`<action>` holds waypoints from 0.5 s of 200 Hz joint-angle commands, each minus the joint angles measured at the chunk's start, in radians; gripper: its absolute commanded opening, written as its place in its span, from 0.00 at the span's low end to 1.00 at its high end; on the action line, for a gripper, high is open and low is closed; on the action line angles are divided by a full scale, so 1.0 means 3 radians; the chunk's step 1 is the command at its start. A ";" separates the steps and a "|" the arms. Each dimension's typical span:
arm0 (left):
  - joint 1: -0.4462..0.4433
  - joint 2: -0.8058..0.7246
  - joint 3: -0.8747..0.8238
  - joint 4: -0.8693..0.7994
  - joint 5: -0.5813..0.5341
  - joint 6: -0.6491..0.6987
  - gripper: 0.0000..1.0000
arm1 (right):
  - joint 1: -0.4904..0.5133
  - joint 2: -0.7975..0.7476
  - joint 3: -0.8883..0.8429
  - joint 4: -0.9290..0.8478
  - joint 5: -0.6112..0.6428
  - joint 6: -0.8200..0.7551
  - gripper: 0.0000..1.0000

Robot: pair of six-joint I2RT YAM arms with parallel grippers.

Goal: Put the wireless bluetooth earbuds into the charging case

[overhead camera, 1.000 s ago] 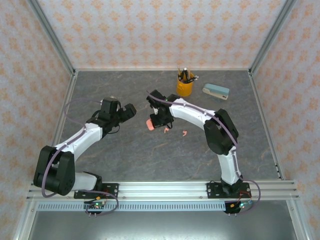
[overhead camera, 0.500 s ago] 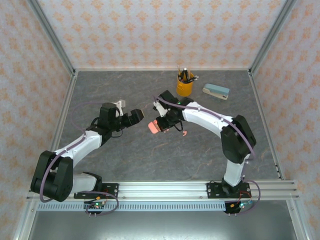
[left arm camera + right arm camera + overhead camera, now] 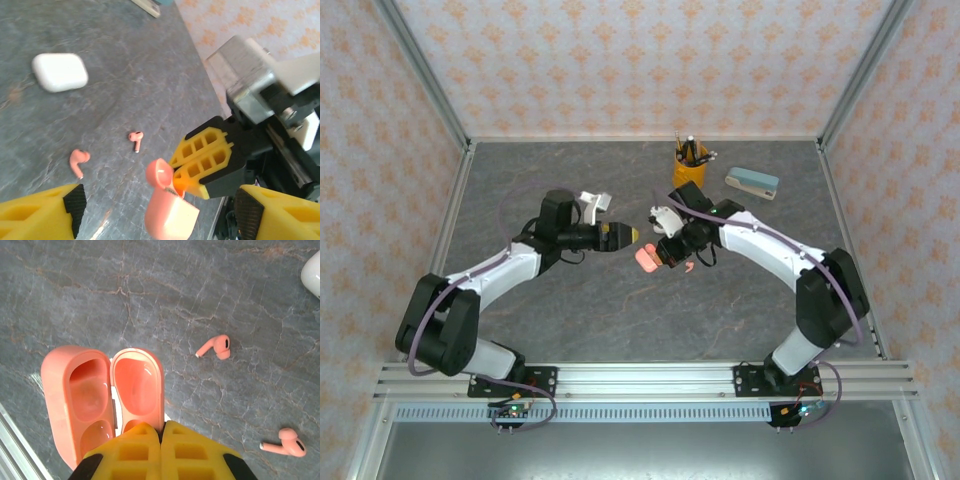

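A salmon-pink charging case [image 3: 80, 395] hangs open above the table. My right gripper [image 3: 162, 432] is shut on the edge of its lid [image 3: 137, 385]. Both halves of the case look empty. In the left wrist view the case [image 3: 167, 210] sits between the wide-apart fingers of my left gripper [image 3: 160, 220], which is open and does not touch it. Two pink earbuds lie on the grey table, one [image 3: 216, 346] nearer the case and one [image 3: 285, 444] further off. From above, my left gripper [image 3: 620, 236] faces the case [image 3: 646, 259] from the left.
A closed white case [image 3: 60, 72] lies on the table beyond the earbuds. A yellow pen cup [image 3: 689, 172] and a teal-and-white block [image 3: 752, 182] stand at the back right. Patterned walls enclose the grey table [image 3: 620, 320].
My right gripper has carried the pink case to the right. My left gripper has swung right until its fingers flank the case, and they have narrowed a little.
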 commanded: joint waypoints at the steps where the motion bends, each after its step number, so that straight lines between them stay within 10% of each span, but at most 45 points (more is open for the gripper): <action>1: -0.0028 0.0191 0.0296 -0.0356 0.0432 0.0380 0.75 | -0.0028 -0.0244 -0.0068 0.0119 -0.0034 -0.0122 0.00; 100: -0.0193 0.0707 0.1139 -0.1945 0.1102 0.1454 0.57 | -0.0130 -0.0404 -0.0229 0.0381 -0.0172 -0.0091 0.00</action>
